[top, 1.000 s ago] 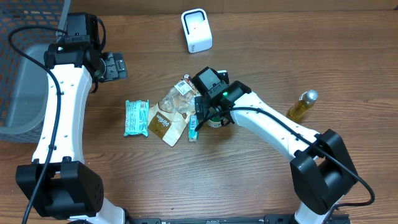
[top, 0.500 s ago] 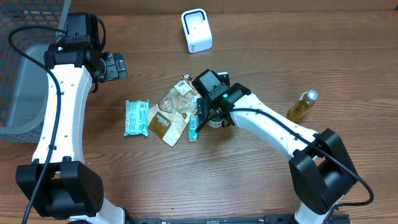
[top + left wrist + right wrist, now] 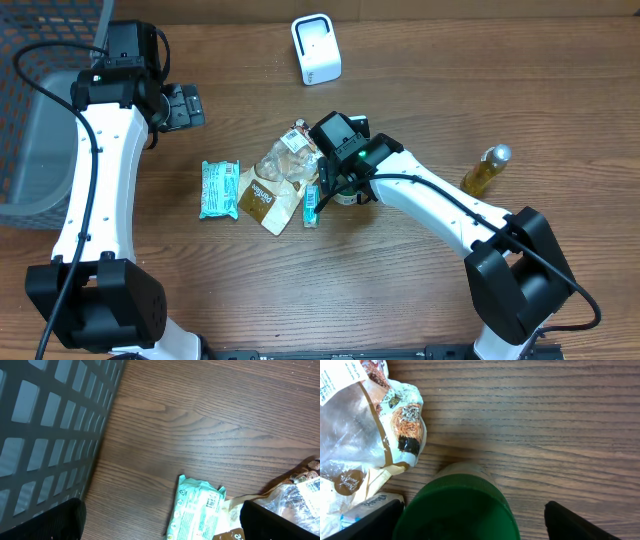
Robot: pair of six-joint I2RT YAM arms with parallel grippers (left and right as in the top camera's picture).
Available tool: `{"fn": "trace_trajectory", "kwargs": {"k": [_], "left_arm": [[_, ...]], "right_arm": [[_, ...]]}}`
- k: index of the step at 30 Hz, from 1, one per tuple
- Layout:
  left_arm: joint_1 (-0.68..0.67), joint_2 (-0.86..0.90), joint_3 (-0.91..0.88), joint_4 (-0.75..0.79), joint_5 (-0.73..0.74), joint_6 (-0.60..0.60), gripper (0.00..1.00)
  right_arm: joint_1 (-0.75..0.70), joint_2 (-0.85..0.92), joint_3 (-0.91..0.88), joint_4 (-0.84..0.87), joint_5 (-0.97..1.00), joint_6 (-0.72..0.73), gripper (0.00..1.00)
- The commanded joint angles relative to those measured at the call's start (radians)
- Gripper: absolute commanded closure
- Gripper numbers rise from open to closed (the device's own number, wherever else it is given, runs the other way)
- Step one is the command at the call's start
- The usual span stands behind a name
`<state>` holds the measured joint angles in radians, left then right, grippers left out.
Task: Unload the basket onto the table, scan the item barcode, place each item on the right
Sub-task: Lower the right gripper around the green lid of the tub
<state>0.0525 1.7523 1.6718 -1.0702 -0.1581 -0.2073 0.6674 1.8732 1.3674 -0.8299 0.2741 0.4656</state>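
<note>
Right gripper [image 3: 475,512]: jaws spread either side of green cap [image 3: 455,497] (snack bag [image 3: 365,435] just beside). Left gripper [image 3: 185,107]: jaws spread, empty.

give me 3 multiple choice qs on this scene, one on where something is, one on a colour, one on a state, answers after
1. Where is the yellow bottle?
A) in the basket
B) on the table, apart from the other items
C) on top of the scanner

2. What colour is the lid between the fingers of the right gripper?
A) red
B) green
C) white

3. What state is the left gripper in?
A) open, holding nothing
B) shut on a teal packet
C) shut on a jar

Answers:
1 B, it sits alone on bare wood.
2 B, the right wrist view shows a green top.
3 A, its fingers stand wide with nothing held between them.
</note>
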Motion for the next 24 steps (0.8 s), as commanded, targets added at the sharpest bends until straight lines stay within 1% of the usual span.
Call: {"fn": "trace_trajectory", "kwargs": {"k": [1, 9, 13, 24], "left_arm": [[0.000, -0.007, 0.018, 0.001, -0.006, 0.002, 0.00], [0.000, -0.007, 0.018, 0.001, -0.006, 0.002, 0.00], [0.000, -0.007, 0.018, 0.001, -0.006, 0.002, 0.00], [0.000, -0.007, 0.018, 0.001, -0.006, 0.002, 0.00]], "right_arm": [[-0.002, 0.003, -0.009, 0.005, 0.017, -0.001, 0.14], [-0.002, 0.003, -0.009, 0.004, 0.017, -0.001, 0.15], [-0.002, 0.003, -0.009, 0.001, 0.018, -0.001, 0.18], [-0.002, 0.003, -0.009, -0.008, 0.026, -0.001, 0.20]]}}
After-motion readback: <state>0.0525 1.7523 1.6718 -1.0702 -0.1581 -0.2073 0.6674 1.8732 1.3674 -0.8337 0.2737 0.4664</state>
